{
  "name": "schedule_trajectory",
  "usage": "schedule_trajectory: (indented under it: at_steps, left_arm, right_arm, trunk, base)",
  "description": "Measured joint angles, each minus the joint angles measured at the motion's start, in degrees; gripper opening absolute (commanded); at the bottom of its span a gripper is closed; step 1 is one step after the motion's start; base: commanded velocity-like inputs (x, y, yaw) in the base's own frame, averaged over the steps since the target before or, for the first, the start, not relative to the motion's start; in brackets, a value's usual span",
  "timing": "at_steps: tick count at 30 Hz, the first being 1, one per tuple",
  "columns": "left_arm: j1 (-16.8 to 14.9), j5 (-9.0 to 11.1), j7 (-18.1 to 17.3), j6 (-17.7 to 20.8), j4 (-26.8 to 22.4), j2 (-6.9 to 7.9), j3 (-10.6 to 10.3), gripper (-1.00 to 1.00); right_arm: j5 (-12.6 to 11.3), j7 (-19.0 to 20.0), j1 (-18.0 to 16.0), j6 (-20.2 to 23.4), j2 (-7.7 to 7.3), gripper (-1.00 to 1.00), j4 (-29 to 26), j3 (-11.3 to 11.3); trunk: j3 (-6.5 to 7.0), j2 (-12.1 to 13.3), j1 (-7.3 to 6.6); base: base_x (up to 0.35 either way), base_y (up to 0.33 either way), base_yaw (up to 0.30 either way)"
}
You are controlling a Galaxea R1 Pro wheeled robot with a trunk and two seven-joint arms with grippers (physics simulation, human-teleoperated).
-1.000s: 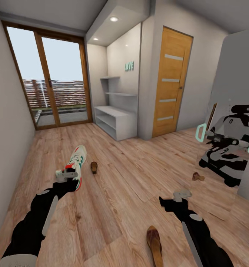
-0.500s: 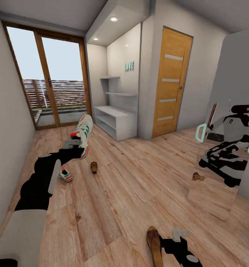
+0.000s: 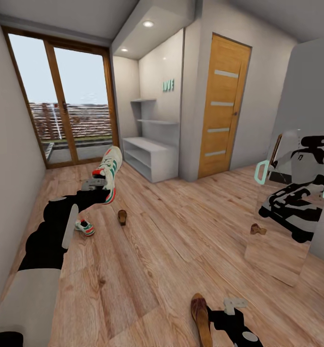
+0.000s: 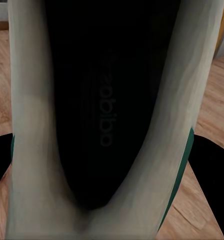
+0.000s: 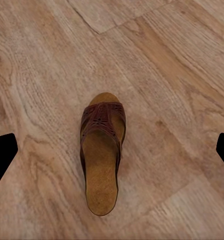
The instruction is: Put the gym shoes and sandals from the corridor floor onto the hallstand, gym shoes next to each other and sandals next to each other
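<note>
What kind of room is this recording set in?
Probably a home entrance corridor: a wooden door, a glazed balcony door, a white shoe rack in an alcove, and shoes scattered on the wood floor.

A glazed sliding door in a brown wooden frame closes the far end of the corridor, with a slatted fence outside. A wooden door with frosted horizontal strips stands on the right beyond the alcove. Teal letters hang on the alcove's white wall. Two round ceiling lights glow above. A tall mirror leans at the right edge.
</note>
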Motion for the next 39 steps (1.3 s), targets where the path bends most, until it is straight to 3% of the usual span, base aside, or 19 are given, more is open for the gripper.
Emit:
schedule_trajectory:
  at_steps: [10,39]
  left_arm:
    - [0.0,0.0,0.0,-0.1,0.0,0.0,0.0,-1.0]
    - [0.1,0.0,0.0,-0.1,0.2,-0.06,0.0,-1.0]
  right_arm:
    - [0.0,0.0,0.0,-0.1,0.01,1.0,0.0,0.0]
    - [0.0,0.0,0.0,-0.1,-0.05,1.0,-0.1,-0.1]
  trunk:
    - [-2.5,-3.6,1.97]
    - [-11.46,-4.0,2.73]
  base:
    - [0.0,0.0,0.0]
    - [0.0,0.0,0.094]
